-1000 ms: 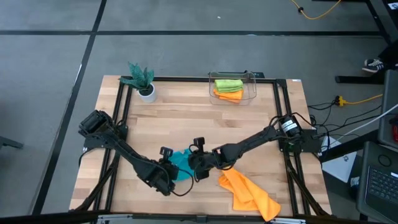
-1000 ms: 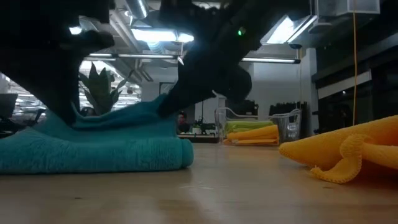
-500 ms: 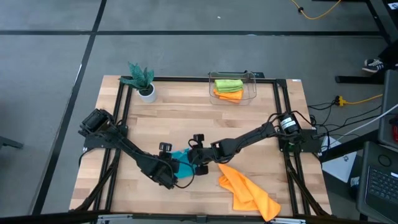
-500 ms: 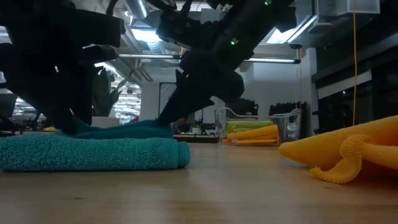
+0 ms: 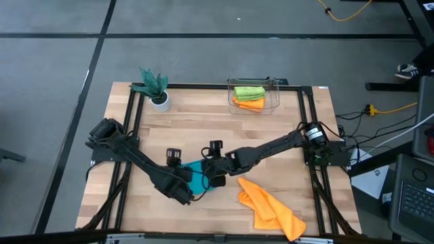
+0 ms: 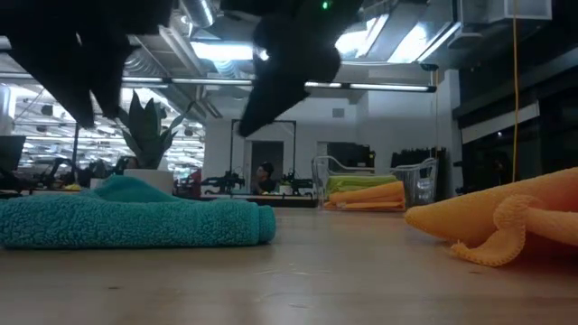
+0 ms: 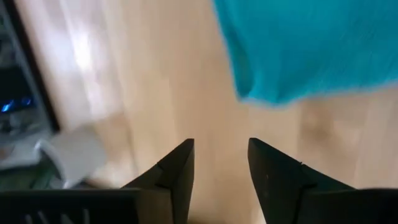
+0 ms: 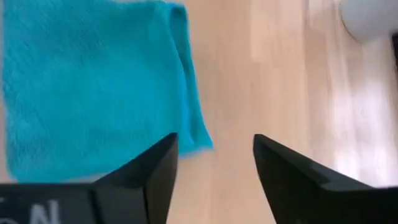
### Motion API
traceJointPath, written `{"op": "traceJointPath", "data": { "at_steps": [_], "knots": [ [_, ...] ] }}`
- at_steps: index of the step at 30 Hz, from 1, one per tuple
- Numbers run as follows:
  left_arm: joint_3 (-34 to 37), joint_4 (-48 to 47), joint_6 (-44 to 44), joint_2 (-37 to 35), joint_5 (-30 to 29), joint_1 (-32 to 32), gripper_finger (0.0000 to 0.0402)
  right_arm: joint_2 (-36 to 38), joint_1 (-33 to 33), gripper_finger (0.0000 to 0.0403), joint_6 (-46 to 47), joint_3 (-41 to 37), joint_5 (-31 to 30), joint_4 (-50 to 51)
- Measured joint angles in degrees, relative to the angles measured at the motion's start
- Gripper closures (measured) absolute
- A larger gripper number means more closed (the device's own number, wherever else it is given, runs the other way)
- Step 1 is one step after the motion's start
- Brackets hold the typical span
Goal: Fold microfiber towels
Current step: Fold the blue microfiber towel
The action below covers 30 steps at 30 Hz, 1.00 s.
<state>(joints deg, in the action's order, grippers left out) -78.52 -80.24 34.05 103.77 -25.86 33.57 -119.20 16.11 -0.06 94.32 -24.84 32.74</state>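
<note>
1. A soft teal-blue microfiber towel (image 5: 197,177) lies folded flat near the front middle of the pale wooden counter (image 5: 203,132). In the low view it reads as a neat, low pad with one small raised hump on top.

2. The left pincer (image 7: 221,168) hangs well above the counter beside one corner of the teal towel, its two dark fingers parted with bare wood showing between them — it grasps nothing.

3. The right pincer (image 8: 214,165) hovers over the towel's opposite edge, likewise released and empty. Seen from overhead, both arms reach in toward the teal towel from either side.

4. A crumpled orange microfiber towel (image 5: 271,210) lies unfolded near the front right of the counter, apart from the teal one.

5. At the back of the counter a clear plastic bin (image 5: 274,100) holds a lime green microfiber towel (image 5: 248,91) stacked on a second orange microfiber towel (image 5: 249,103), both folded.

6. A small green plant in a white pot (image 5: 156,90) stands at the back left, well clear of the work.

7. Judged from this, the step in hand is the end of the teal towel's fold — both pincers have let it go.

8. The next move probably calls for pinching the folded teal towel without disturbing its layers and carrying it to the bin, or else turning to the crumpled orange towel and spreading it flat.
</note>
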Motion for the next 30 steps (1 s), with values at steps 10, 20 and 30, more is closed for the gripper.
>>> {"op": "traceJointPath", "data": {
  "at_steps": [10, 20, 30],
  "knots": [
    [-3.7, -7.3, 4.9, -5.4, 5.0, 1.8, 0.0263, 0.2, 0.5, 0.0218, 13.2, 14.2, 2.6, 39.7],
    [4.6, 5.1, 16.9, -21.4, 0.2, 4.9, 0.0263, 1.4, 0.6, 0.0230, 13.7, 7.9, 10.8, 48.4],
    [28.3, 39.1, 18.0, -29.7, 5.9, 5.7, 0.0263, 14.7, 1.5, 0.0230, 13.3, -19.4, 29.6, 14.0]
  ]
}}
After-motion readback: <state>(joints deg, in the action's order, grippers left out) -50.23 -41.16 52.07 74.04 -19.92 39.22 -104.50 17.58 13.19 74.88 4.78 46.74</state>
